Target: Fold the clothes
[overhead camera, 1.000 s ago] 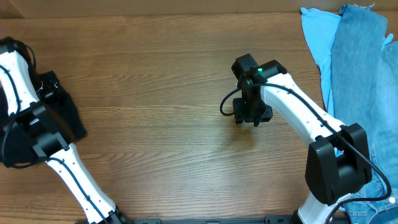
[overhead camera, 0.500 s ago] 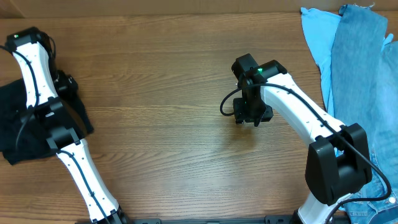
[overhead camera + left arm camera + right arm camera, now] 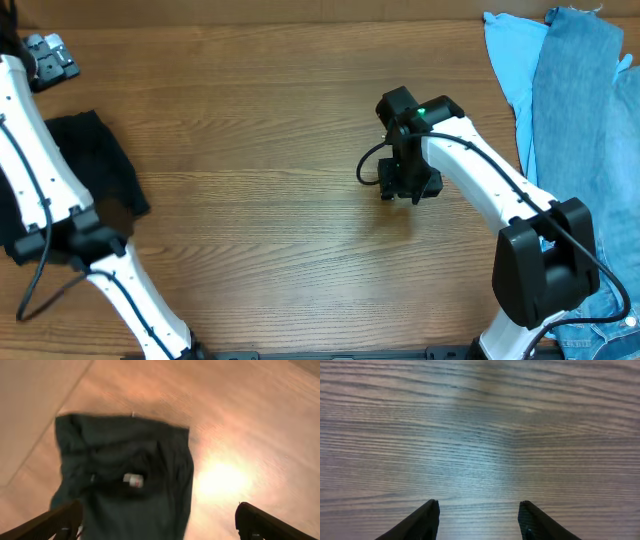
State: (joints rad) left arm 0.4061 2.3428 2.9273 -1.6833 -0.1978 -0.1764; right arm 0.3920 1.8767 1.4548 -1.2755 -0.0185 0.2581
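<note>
A crumpled black garment [image 3: 95, 170] lies at the table's left edge. In the left wrist view it shows as dark cloth [image 3: 125, 465] with a small white label [image 3: 133, 480]. My left gripper [image 3: 45, 55] is raised at the far left corner, well above the garment. It is open [image 3: 160, 522] and holds nothing. My right gripper [image 3: 405, 188] hangs over bare wood at the table's middle. Its jaws stand apart [image 3: 479, 510] with nothing between them. A light-blue garment [image 3: 510, 60] and a denim-blue one [image 3: 580, 120] lie at the right edge.
The wooden table [image 3: 250, 120] is bare between the two arms. The right arm's black elbow is raised at the front right, partly over the denim. The left arm's white links [image 3: 40, 170] run along the left edge, across the black garment.
My left arm has swung up and back toward the far left corner, uncovering the black garment. The right arm has barely moved.
</note>
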